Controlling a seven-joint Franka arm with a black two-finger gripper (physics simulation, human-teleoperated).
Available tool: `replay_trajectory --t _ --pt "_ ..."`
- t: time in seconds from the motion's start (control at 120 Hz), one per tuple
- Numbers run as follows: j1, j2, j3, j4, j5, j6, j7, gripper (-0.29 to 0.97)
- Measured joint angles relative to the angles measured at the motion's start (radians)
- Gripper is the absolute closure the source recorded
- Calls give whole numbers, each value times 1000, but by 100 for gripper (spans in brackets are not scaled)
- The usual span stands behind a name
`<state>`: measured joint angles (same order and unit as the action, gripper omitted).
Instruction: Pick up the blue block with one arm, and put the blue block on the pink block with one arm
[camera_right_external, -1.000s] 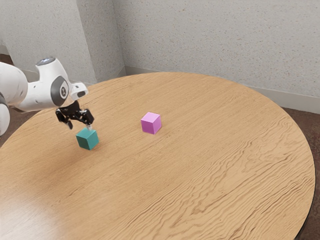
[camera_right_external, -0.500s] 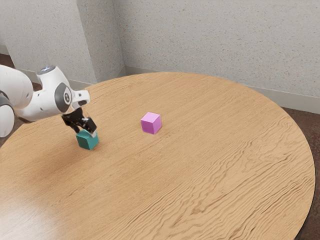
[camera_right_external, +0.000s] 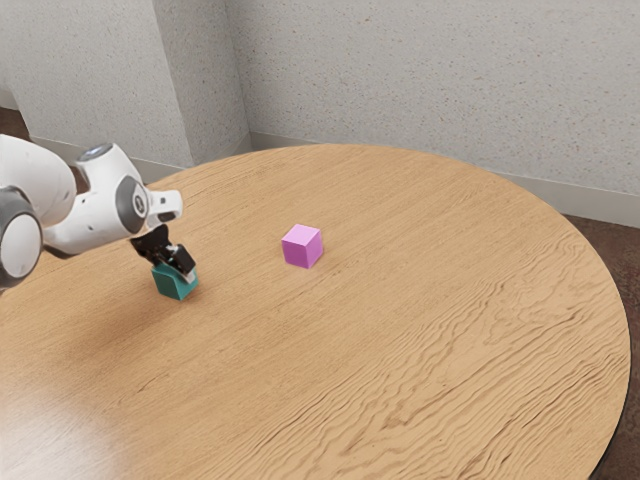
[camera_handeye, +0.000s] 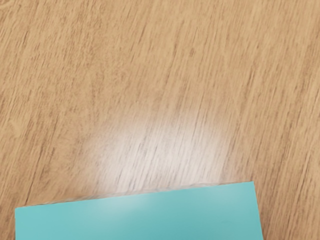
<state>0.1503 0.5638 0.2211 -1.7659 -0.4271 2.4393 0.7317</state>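
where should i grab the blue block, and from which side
Two opposite side faces of the blue block, coming straight down from above: it is a cube sitting flat on the table, sides upright, with the pink block well apart.

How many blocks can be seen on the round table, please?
2. The blue block sits right under the tool, toward the exterior view's left. The pink block stands apart from it, to its right, nearer the middle of the table. None seems hidden.

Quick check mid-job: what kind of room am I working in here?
Looks like a plain indoor room, simulated: a round wooden table, speckled pale walls with a baseboard, and dark floor.
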Motion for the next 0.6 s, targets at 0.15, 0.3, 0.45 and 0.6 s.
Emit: replay_trajectory --t 0.15,0.3,0.45,0.6 --pt "0 16 -3 4 -5 5 24 0" --pt "0 18 -2 4 -10 6 39 5" --pt "0 13 -1 3 -8 7 37 26" --pt "0 7 0 3 0 10 29 34"
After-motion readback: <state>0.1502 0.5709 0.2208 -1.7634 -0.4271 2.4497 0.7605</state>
